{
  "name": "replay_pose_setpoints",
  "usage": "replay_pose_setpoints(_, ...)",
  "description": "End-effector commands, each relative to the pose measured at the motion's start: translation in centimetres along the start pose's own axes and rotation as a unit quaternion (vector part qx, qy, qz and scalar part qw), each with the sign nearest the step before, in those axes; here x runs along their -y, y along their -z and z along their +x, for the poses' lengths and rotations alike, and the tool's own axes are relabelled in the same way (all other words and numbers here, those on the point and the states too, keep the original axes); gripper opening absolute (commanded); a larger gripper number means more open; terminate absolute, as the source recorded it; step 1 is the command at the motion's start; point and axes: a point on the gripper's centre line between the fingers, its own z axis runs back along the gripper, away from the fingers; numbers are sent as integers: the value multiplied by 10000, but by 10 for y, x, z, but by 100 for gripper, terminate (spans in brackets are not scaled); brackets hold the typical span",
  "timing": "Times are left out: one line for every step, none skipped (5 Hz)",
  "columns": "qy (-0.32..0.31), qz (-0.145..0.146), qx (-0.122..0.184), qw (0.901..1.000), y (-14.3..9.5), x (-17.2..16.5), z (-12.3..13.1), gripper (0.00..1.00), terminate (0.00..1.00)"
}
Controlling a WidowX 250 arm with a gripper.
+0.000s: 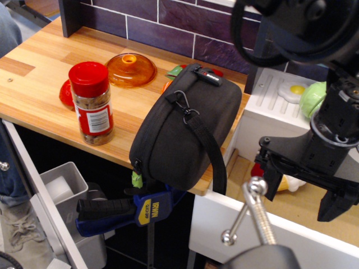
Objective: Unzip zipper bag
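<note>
zipper bag point(188, 131) on counter point(39, 95) edge, spice jar point(92, 103) left, clamp point(132, 212) below

The zipper bag point(188, 131) is a black, rounded-rectangular fabric case standing tilted on its edge at the front lip of the wooden counter, partly overhanging it. A black strap point(208, 147) runs down its face from a metal clip point(184, 105). A small red-white label point(208, 75) sits on top (text unreadable). The green zipper pull point(137, 179) hangs at the lower left corner.

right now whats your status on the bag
Gripper off right, apart from bag, grip state unclear. Bag at counter edge, green pull at bottom. Spice jar left, clear.
</note>
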Motion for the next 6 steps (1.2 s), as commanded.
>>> replay_pose_setpoints(0,0,0,10000,0,0,0,100,0)
replay_pose_setpoints(-46,-491,20,9988,-33,-22,-10,100,0)
replay_pose_setpoints(-27,-729,106,9973,-59,-43,-26,100,0)
replay_pose_setpoints(-117,-585,91,9982,-62,-76,-28,100,0)
replay_pose_setpoints(-125,-350,-62,9993,-52,-110,-31,100,0)
replay_pose_setpoints(103,-161,-5,9998,-43,-138,-33,100,0)
